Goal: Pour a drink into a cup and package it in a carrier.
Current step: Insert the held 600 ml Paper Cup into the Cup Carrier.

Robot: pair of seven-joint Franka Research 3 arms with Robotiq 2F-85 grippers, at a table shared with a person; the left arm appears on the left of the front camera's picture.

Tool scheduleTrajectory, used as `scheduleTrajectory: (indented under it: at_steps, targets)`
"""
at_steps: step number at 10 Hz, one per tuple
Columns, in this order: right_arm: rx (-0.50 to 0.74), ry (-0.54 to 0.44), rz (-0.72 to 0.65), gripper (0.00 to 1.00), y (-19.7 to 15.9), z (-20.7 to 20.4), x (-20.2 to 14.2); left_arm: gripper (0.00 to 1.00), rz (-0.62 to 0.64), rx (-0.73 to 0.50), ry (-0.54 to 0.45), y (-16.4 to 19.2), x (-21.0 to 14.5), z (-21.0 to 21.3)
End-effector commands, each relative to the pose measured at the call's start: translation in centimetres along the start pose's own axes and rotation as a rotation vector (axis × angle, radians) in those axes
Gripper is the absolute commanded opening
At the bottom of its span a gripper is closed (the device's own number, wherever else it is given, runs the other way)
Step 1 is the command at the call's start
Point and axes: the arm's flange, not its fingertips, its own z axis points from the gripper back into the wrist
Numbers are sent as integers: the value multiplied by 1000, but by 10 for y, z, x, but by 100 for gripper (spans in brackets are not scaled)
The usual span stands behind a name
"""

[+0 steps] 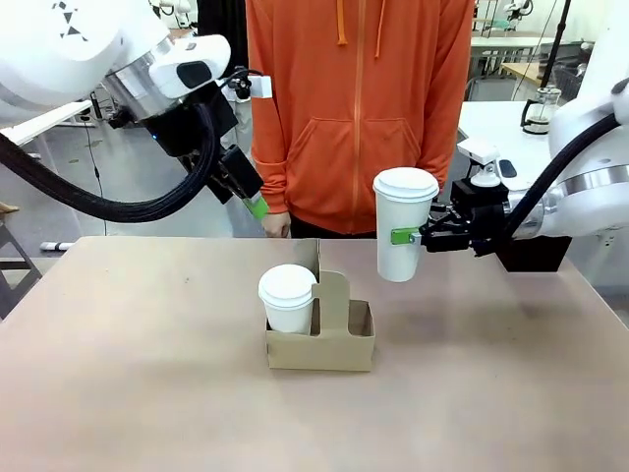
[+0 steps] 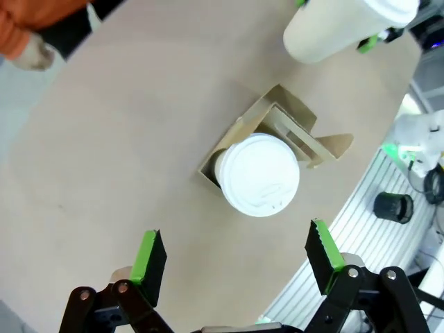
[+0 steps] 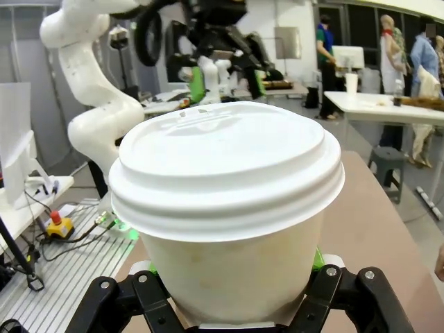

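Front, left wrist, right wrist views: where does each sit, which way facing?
Front: robot's side, looking across the table at the person; shows the open left hand raised, the right hand shut on the tall cup.
Left wrist: above the table, looking down at the carrier holding the short lidded cup; own fingers at bottom.
Right wrist: behind the tall cup's lid, facing the left arm; own fingers at bottom.
Shared: front and left wrist both show carrier and both cups.

Our left arm [image 1: 88, 49] comes in high from the left and angles downward. Our left gripper [image 2: 236, 250] hangs with its jaws spread wide, holding nothing. Our right arm [image 1: 590, 147] reaches in level from the right, and our right gripper [image 1: 408, 236] is clamped on the cup [image 1: 398, 211], which it holds upright in the air.
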Motion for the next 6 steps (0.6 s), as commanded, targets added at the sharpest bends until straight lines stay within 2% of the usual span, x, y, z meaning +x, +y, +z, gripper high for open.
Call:
scheduleTrajectory:
  at_steps: [1,3,6]
  targets:
    - [104,-83,68,80,-16,-18,-3,100,-120,-57,-40,23,-26,-6]
    - [178,-129,48,80,-19,-30,-14,100,-181,-65,-65,36,-54,-13]
    - [228,-113,0,80,-26,-50,-33,100,-256,52,-191,66,-95,-16]
